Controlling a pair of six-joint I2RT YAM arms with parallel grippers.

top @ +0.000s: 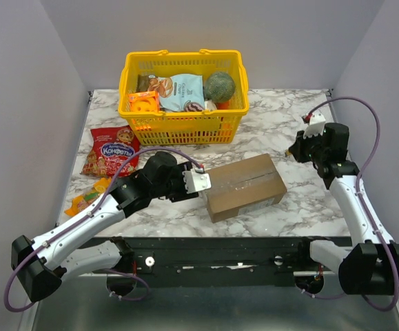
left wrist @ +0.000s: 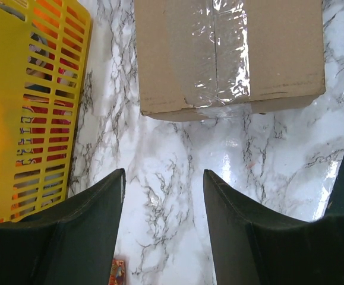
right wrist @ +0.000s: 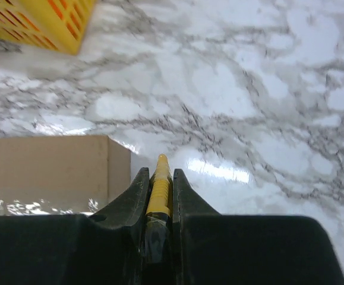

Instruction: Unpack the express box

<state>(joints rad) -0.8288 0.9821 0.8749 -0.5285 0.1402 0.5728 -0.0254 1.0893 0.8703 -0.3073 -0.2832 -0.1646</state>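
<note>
Lab-style robot test cell: plain grey partition walls boxed a marble-print bench; left arm, right arm bolted to near rail.

We record left arm and right arm: white links, black joints, a purple cable each. Behind the left jaws, a white block; fingers matte black.

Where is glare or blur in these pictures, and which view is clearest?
Left wrist view: strong glare on the clear tape of the express box and on the marble table. Right wrist view: the yellow basket corner is blurred, a bright patch lies on the table. Top external view: evenly lit, sharp.
</note>
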